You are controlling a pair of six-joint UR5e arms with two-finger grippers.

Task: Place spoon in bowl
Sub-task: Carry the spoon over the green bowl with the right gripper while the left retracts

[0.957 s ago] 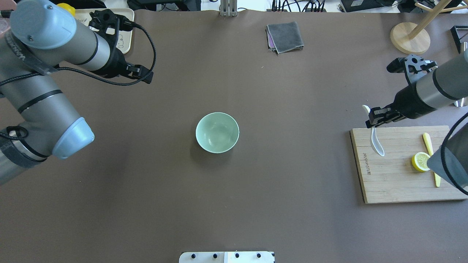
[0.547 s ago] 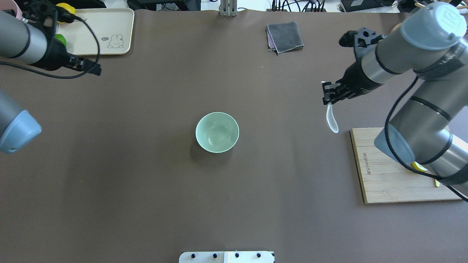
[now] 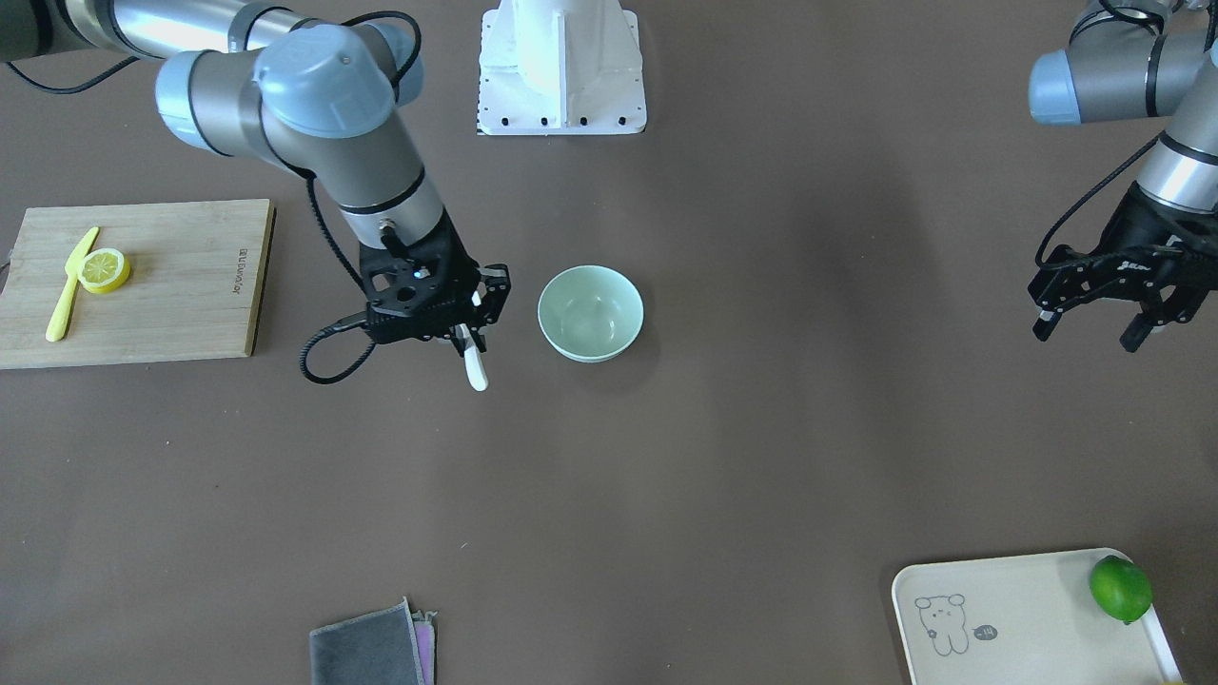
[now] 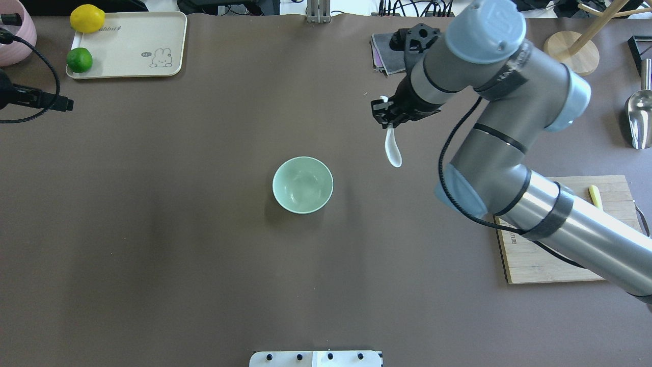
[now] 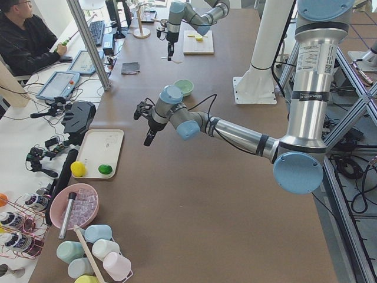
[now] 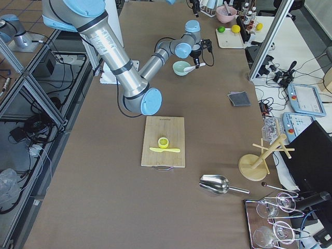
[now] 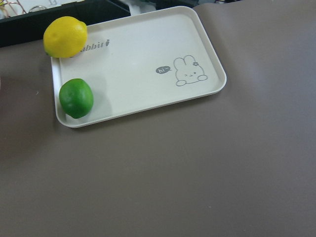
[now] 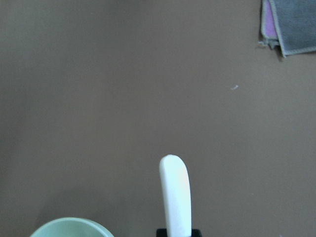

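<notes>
Two of the containers on the table [image 4: 204, 265] are these. 1st, the bowl [image 4: 302, 184], pale green, stands upright near the middle of the table; its inside shows only its own smooth surface. 2nd, the cream tray [image 4: 127, 51] w/ a rabbit drawing sits at the far corner on the robot's left. It holds a lime [image 4: 79, 59] and a lemon [image 4: 87, 18], both at the same short end, the lemon in the corner against the rim. The spoon [image 4: 392, 150] is not in the bowl. The right gripper [image 4: 383, 116] has its jaws closed narrow on the handle end, so the spoon is up in the air, scoop end away from the fingers, near the bowl on the robot's right side and apart from its rim. The left gripper [image 3: 1090, 328] hangs well apart from the bowl on the robot's left, jaws spread wide, w/ nothing between them. On the wooden board [image 3: 171, 295], at the robot's right, lie a lemon slice [image 3: 105, 270] and a yellow knife [image 3: 68, 290], side by side, touching as far as I can tell.
</notes>
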